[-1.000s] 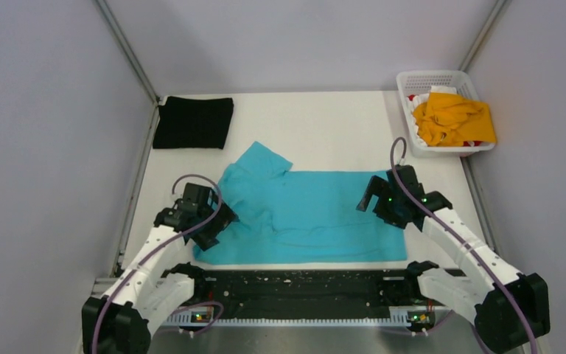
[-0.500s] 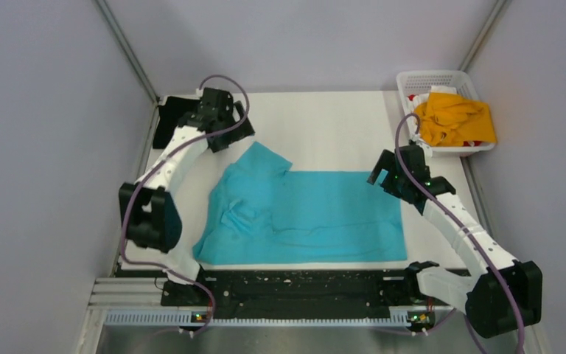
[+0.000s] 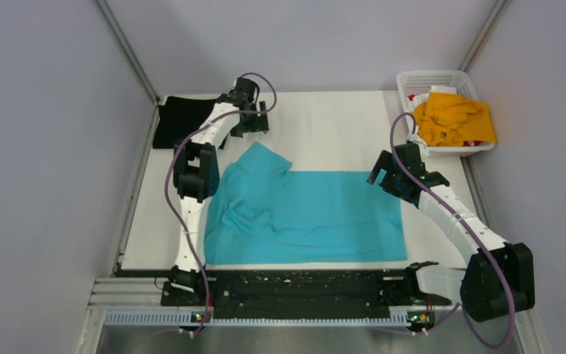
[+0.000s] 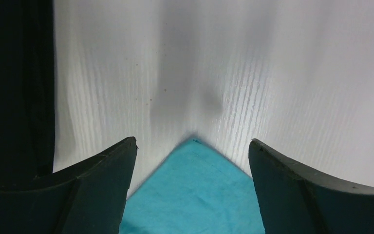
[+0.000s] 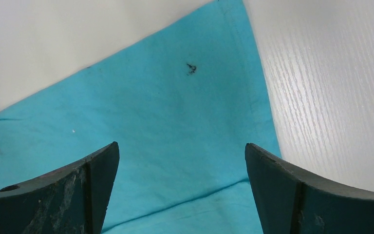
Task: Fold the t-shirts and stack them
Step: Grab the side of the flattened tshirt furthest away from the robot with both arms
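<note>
**Left arm leaves the near hem and reaches out to the far sleeve**

Top external: A second ago the left pincer (image 3: 258, 119) sat low on the near-left part of the turquoise t-shirt (image 3: 317, 214). It has since swung past the black t-shirt (image 3: 177, 125), which lies folded at the far-left corner of the tabletop (image 3: 332, 125), and now hangs stretched out just beyond the turquoise sleeve (image 3: 261, 158). Where it let go, a bunched wrinkle (image 3: 239, 215) remains on the left half of the cloth. The right pincer (image 3: 383, 177) has only crept along the shirt's right edge toward its far corner. The orange-yellow t-shirt (image 3: 453, 118) lies heaped in the basket (image 3: 431, 76), untouched. By my judgement the turquoise shirt is being squared up for its first fold, with the sleeve next to be taken. No writing can be read here.

Left wrist: The left pincer (image 4: 193, 142) stands wide and holds nothing. The pointed sleeve (image 4: 195, 190) tip lies between its fingers, with bare tabletop (image 4: 272, 73) beyond it. The dark cloth at the left edge is probably the black t-shirt (image 4: 14, 73). No label shows.

Right wrist: The right pincer (image 5: 182, 146) is wide and empty above the turquoise t-shirt (image 5: 165, 122), near its far right corner. A small dark speck (image 5: 191, 68) marks the cloth; it is no lettering.
</note>
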Motion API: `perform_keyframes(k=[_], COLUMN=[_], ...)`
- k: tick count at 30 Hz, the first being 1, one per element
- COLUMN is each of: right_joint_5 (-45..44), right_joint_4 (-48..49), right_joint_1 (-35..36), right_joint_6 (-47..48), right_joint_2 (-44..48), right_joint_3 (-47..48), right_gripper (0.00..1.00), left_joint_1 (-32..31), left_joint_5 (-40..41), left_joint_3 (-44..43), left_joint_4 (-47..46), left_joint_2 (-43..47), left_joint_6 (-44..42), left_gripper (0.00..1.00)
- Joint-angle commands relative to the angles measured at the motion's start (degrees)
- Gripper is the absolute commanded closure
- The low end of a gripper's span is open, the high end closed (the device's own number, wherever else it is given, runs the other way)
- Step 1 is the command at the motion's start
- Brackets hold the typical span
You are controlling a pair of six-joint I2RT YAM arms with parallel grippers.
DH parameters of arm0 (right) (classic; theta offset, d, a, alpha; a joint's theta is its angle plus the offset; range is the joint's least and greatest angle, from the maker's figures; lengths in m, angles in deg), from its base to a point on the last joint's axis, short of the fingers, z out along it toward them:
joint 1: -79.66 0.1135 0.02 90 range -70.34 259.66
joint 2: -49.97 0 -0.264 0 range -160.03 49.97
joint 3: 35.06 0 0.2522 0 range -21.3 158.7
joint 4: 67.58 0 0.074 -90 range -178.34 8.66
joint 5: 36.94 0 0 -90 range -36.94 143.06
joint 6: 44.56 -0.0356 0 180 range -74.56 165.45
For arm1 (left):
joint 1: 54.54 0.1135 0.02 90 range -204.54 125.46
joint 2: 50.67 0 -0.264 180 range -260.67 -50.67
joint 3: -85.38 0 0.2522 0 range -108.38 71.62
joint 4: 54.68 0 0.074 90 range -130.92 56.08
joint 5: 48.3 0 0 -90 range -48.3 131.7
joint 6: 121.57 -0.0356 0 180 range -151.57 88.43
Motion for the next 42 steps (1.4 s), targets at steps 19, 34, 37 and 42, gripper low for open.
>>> perform_keyframes(k=[19,34,37,42], right_joint_5=[-1.4,-3.4,-3.4,-3.8], right_joint_4=[2.1,2.4,2.4,2.6], right_joint_1=[-0.7,-1.1,-1.1,-1.2], right_joint_6=[2.7,2.0,1.7,1.4], right_joint_2=[-2.5,-2.2,-2.4,-3.0], right_joint_3=[1.2,0.6,0.5,0.7], right_gripper=[0.02,0.02,0.02,0.02], left_joint_1=[-3.5,-4.1,-4.1,-4.1], left_joint_5=[7.8,11.5,12.3,12.1], left_joint_3=[-2.0,7.8,8.0,7.9], left_joint_4=[1.7,3.1,3.6,3.5], left_joint_2=[-5.9,-1.2,-1.5,-1.5], left_joint_6=[-1.8,-0.2,-0.2,0.6], left_gripper=[0.47,0.66,0.71,1.00])
